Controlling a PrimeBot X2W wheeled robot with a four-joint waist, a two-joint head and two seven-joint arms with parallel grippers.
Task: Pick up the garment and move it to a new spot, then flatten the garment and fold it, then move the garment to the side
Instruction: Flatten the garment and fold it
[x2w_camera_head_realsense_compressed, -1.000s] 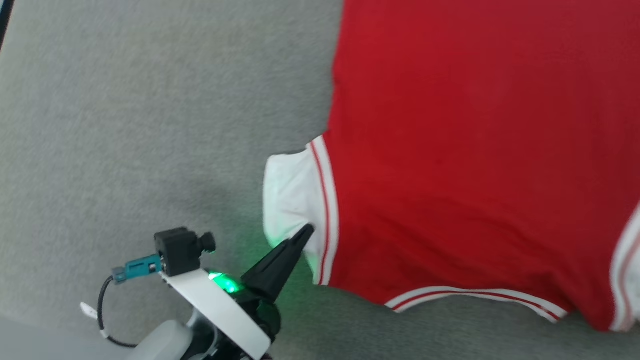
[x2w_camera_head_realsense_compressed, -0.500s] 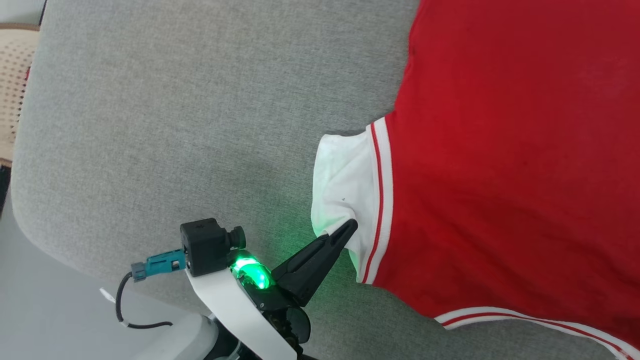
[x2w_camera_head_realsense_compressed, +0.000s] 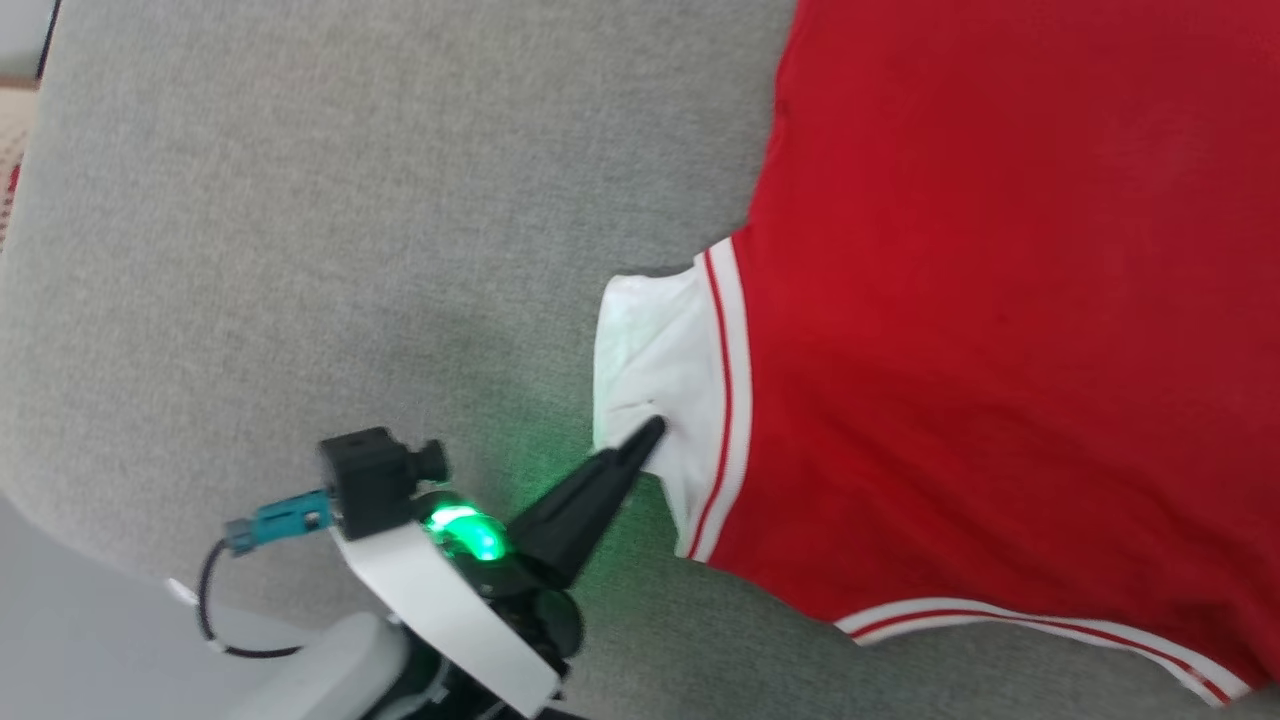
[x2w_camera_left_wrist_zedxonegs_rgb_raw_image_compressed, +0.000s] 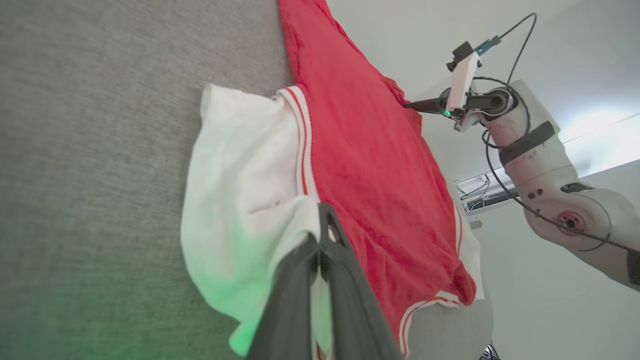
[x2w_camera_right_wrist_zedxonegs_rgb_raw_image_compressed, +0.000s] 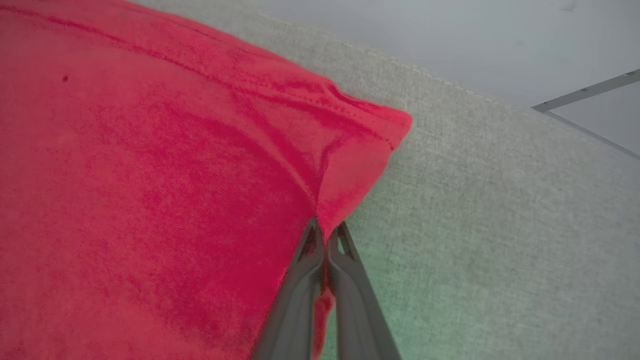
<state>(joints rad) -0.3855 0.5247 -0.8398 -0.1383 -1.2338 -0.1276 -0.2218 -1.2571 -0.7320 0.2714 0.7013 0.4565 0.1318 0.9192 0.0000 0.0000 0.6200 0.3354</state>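
Left wrist view: my left gripper (x2w_camera_left_wrist_zedxonegs_rgb_raw_image_compressed: 320, 227) is clamped tight on the white sleeve (x2w_camera_left_wrist_zedxonegs_rgb_raw_image_compressed: 240, 170) of the garment (x2w_camera_left_wrist_zedxonegs_rgb_raw_image_compressed: 370, 160), only cloth between the jaws. Right wrist view: my right gripper (x2w_camera_right_wrist_zedxonegs_rgb_raw_image_compressed: 327, 230) pinches a red corner likewise. Ahead of both, the garment lies spread on the grey cushion (x2w_camera_head_realsense_compressed: 300, 250).

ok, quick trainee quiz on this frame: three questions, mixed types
1. True or false: the left tool is shut on the white sleeve of the garment.
2. The right tool pinches: A) red cloth near a corner, B) the striped collar, C) nothing.
3. Fill in: the garment lies on a ___ fabric surface.

Key: 1 true; 2 A; 3 grey.
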